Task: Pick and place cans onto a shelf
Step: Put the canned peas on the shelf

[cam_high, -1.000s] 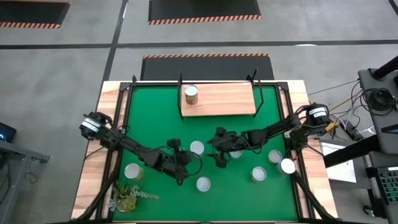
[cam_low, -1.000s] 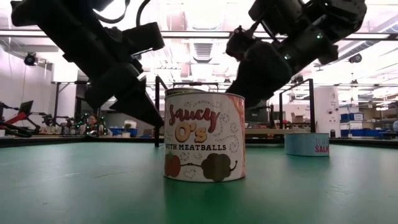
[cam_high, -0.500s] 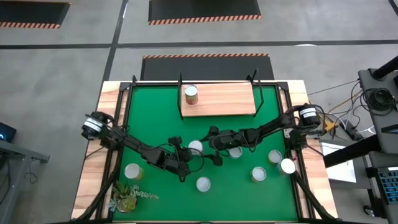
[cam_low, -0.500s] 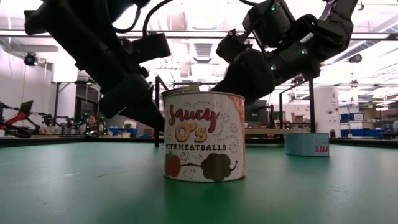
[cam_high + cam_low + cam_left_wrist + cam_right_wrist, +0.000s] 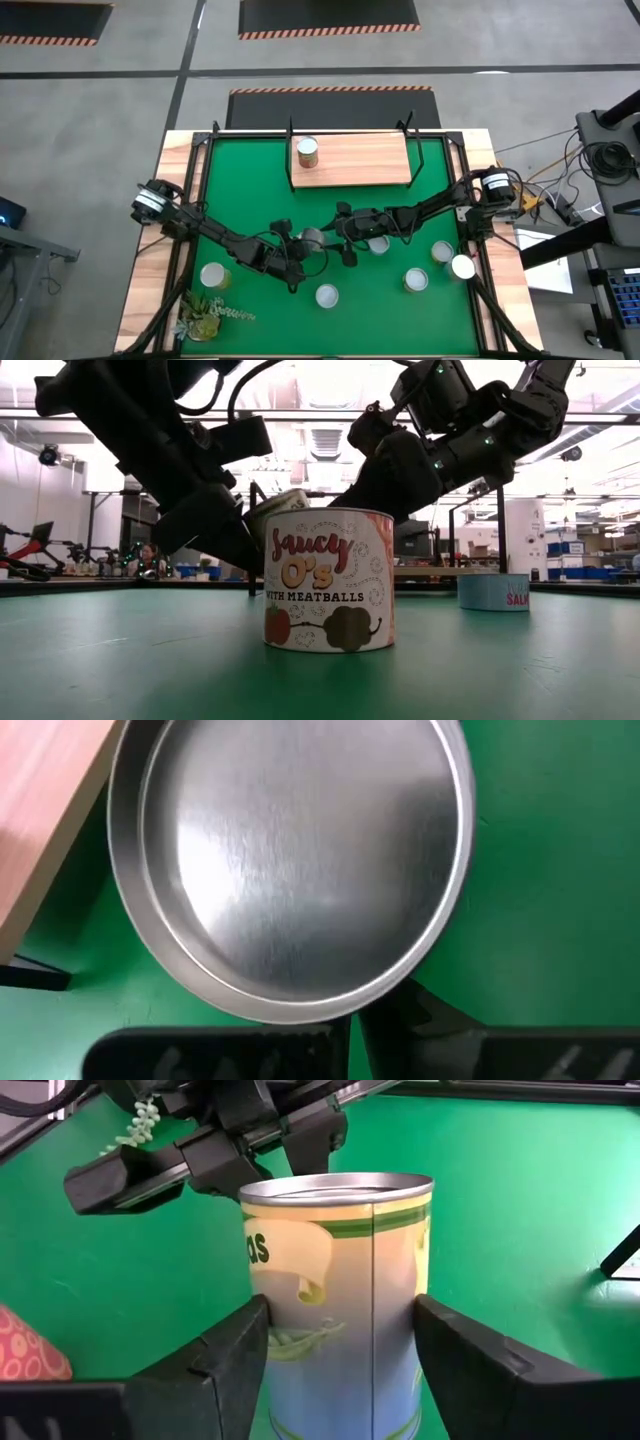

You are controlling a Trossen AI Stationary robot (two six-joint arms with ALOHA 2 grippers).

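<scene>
Green matting covers the bench (image 5: 400,170), with the shelf (image 5: 360,160) at its far edge carrying one can (image 5: 307,152) near its left end. Mid-bench, the right hand (image 5: 322,234) has its fingers (image 5: 215,1355) on either side of a pea-label can (image 5: 340,1300), close against its wall; whether they grip it firmly cannot be told. This can appears tilted in the overhead and low views, its long axis leaning off vertical. The left hand (image 5: 293,262), fingers closed and empty, sits just beside the same can on the near-left side, its wrist camera filled by the can's silver top. The shelf lies straight beyond the can, well apart. Judged next: the right hand opens and lets go of the can mid-bench. Other cans (image 5: 415,279) stand on the near matting.
</scene>
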